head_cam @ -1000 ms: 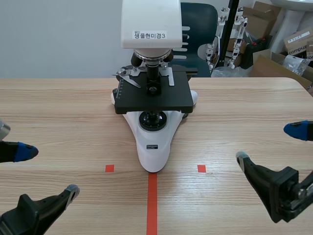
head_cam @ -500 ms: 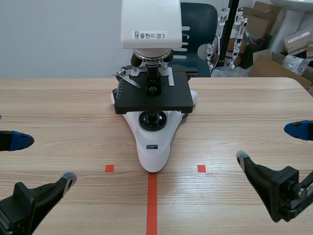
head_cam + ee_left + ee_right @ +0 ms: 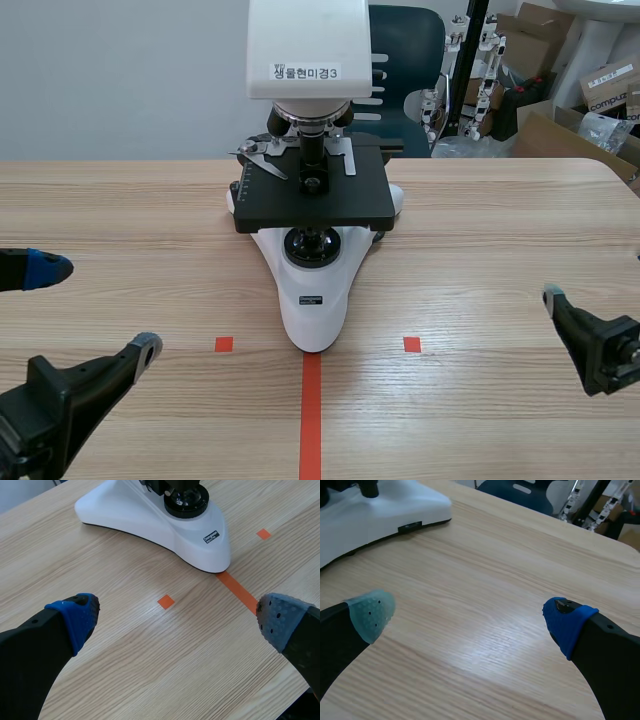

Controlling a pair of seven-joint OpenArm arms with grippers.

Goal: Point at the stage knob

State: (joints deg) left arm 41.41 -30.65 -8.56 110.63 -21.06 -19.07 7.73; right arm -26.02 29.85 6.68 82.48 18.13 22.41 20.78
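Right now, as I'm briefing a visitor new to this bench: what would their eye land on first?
The white microscope with its black stage stands in the middle of the table, at the head of the orange-red tape line. Next come the left gripper and right gripper, both open, low at either side of it, holding nothing.

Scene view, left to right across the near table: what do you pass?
left gripper → left orange-red tape square → white microscope with black stage → right orange-red tape square → right gripper
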